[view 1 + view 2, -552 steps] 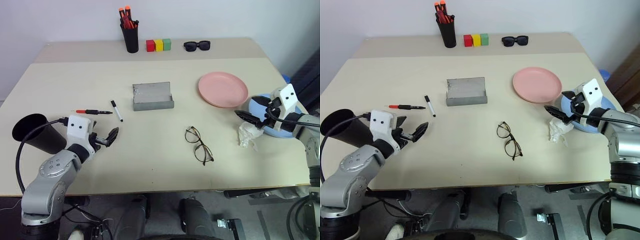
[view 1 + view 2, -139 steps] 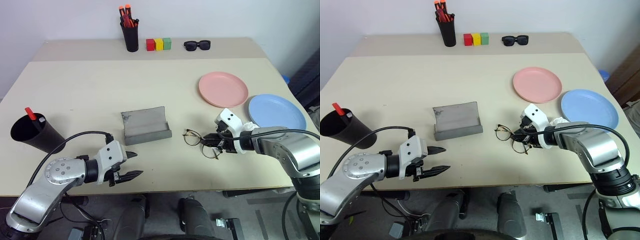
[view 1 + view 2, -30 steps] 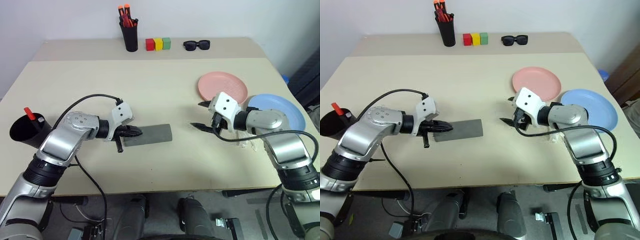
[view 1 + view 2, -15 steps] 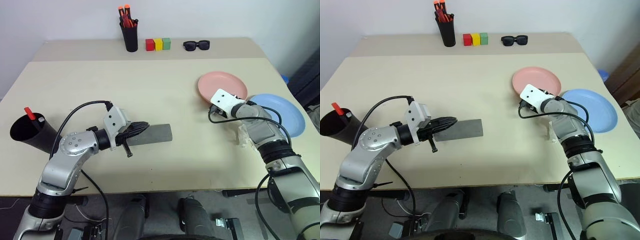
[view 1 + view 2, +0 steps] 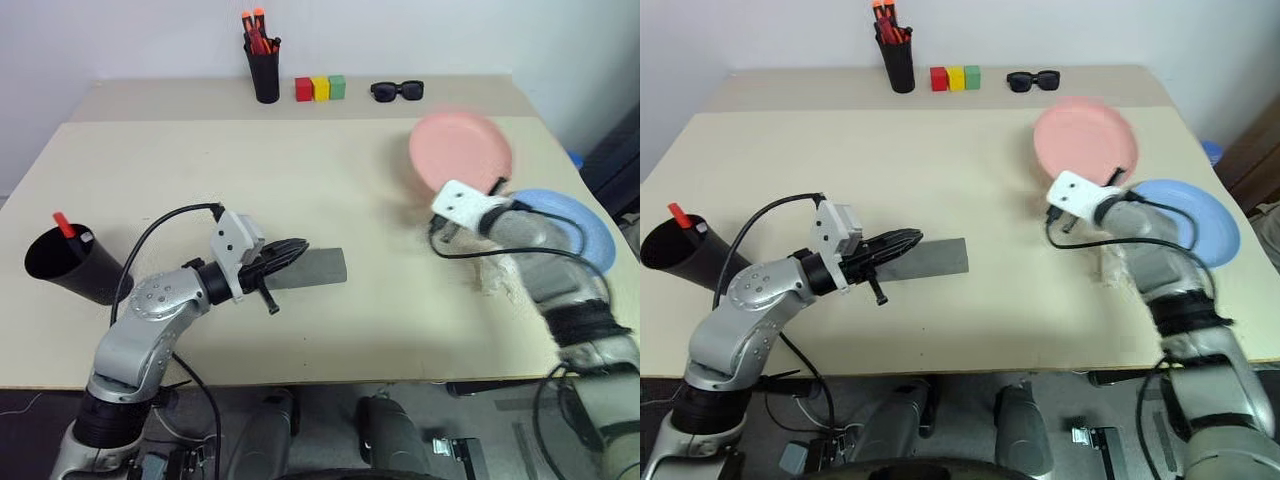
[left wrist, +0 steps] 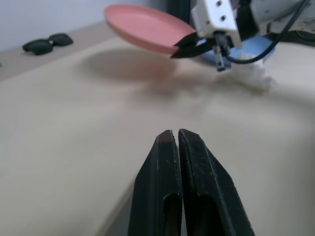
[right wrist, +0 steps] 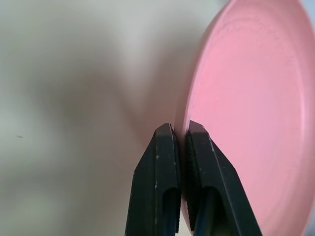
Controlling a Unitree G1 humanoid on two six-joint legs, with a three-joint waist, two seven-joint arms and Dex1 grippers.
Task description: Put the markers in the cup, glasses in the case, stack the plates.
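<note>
Pink plate, pinched at its near rim by the right gripper, was clear of the surface and tilted, its far edge higher than the held edge. In the right wrist view the two fingers were closed on that rim with no gap showing. Blue plate, the landmark for the stacking step, lay flat on the surface; from it the pink plate hung up and away toward the far side and toward the table's middle, near but not over it. Judged from that, the coming move is a short carry toward the robot's right and nearer edge to bring the pink plate above the blue one, then levelling before release. The right arm is clearly the nearer one for this.

Left gripper was shut and empty, well apart from the blue plate, held in the air above the closed grey case. The case's long axis ran across the surface toward the blue plate. The cup stood farthest from the blue plate, near the left edge, with a red marker poking out of it.
</note>
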